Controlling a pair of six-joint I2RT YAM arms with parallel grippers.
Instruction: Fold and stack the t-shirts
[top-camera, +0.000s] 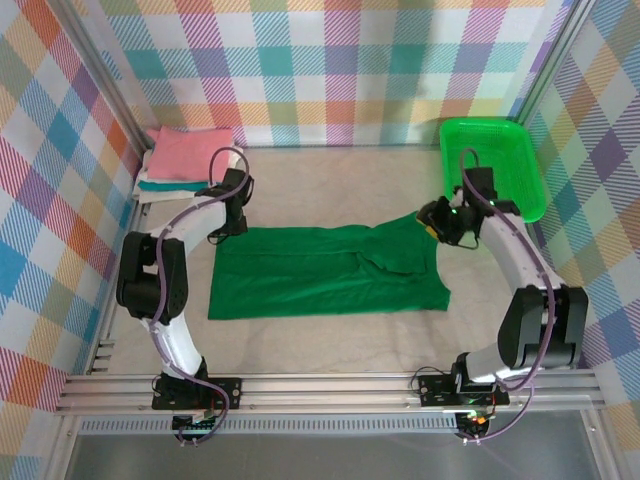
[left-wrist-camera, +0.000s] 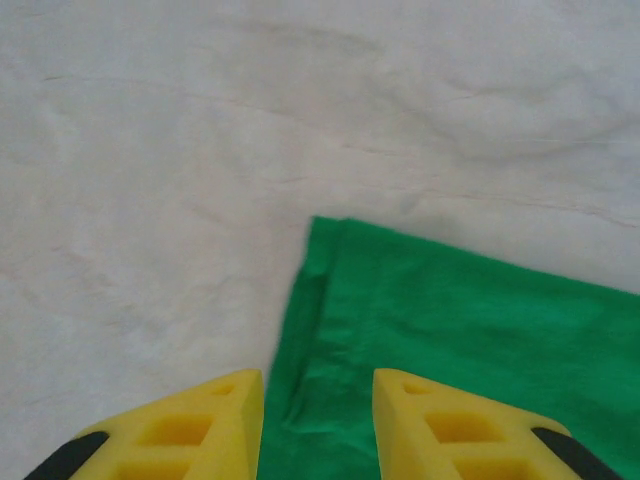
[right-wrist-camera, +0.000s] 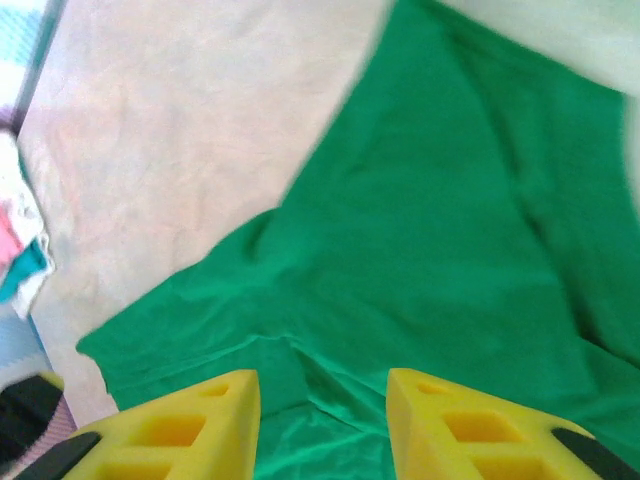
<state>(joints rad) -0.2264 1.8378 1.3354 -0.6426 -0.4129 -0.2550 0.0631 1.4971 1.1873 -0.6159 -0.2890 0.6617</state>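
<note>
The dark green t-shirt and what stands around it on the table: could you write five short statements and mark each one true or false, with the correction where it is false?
1. The dark green t-shirt lies spread on the table. True.
2. The bright green basket stands at the far left corner. False: it stands at the far right, beyond the right gripper.
3. A pile of folded shirts, pink on top, sits at the far left. True.
4. The left gripper is shut tight on the cloth. False: its fingers stand apart over the shirt's corner.
5. The right gripper holds the pink shirt. False: it is open, above the green shirt.
</note>
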